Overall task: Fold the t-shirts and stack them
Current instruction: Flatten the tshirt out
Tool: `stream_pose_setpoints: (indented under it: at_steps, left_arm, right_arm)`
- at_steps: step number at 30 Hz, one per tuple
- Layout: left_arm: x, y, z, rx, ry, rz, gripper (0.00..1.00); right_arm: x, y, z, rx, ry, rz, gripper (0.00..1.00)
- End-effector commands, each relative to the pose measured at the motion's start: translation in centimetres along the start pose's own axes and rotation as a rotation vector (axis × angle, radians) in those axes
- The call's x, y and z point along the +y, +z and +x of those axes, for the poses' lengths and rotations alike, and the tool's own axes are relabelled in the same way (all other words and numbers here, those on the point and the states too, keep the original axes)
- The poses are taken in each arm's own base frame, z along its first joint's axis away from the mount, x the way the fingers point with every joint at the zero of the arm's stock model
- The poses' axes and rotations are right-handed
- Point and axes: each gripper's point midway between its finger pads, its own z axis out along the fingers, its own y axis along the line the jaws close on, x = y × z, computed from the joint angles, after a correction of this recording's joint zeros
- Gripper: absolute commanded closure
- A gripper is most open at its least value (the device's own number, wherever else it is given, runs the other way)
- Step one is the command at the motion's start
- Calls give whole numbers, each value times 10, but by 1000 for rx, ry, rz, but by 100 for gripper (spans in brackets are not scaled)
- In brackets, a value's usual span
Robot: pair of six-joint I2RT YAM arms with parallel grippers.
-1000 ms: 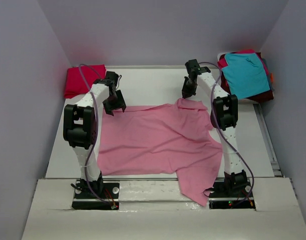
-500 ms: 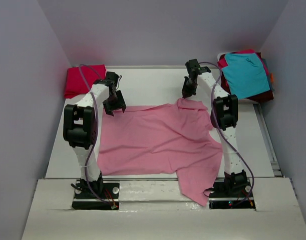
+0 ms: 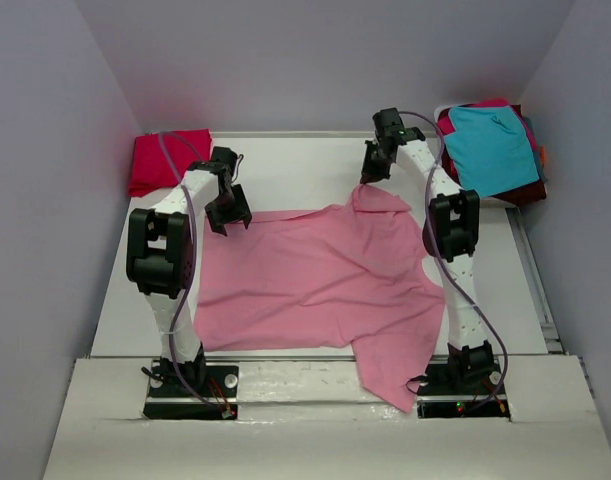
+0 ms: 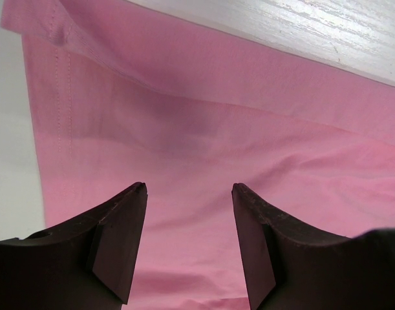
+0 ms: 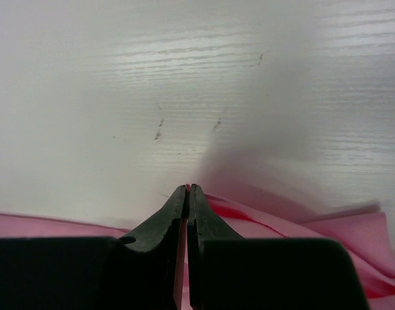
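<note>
White counter [image 3: 285, 160] under a soft light-pink cotton t-shirt [image 3: 305, 280]: my right hand [image 3: 371, 176] clamps its far edge (peaked up), my left hand [image 3: 228, 212], spread, hovers over its far-left corner.

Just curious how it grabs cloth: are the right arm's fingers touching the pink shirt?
Touching. The right wrist view shows the fingers shut with pink shirt fabric pinched at their tips.
</note>
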Motion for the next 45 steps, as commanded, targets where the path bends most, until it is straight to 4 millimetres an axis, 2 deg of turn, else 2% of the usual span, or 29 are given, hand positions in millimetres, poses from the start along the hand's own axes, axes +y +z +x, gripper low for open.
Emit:
stream_pose_setpoints:
  at_steps: [1, 8, 16, 23, 29, 31, 40, 45]
  left_arm:
    - [0, -1, 2, 2, 18, -2, 34]
    - [-5, 0, 5, 20, 20, 24, 34]
    - [-6, 0, 3, 20, 23, 24, 34]
    - [-5, -1, 5, 21, 26, 23, 34]
    - [-4, -2, 6, 21, 28, 23, 34]
    - [-4, -3, 5, 19, 29, 22, 34]
    - [-7, -7, 5, 16, 40, 23, 34]
    - [-6, -8, 7, 16, 43, 21, 35]
  right_arm:
    - [37, -56, -49, -176, -80, -129, 93]
    - [47, -61, -49, -174, -114, -184, 93]
    - [42, -40, -41, -136, -112, -180, 93]
    - [49, -32, -38, -124, -154, -238, 93]
    - [55, -32, -36, -117, -191, -279, 92]
    - [63, -29, -27, -87, -209, -315, 92]
    - [76, -13, 4, 5, -260, -370, 91]
    - [72, -11, 2, -8, -264, -345, 86]
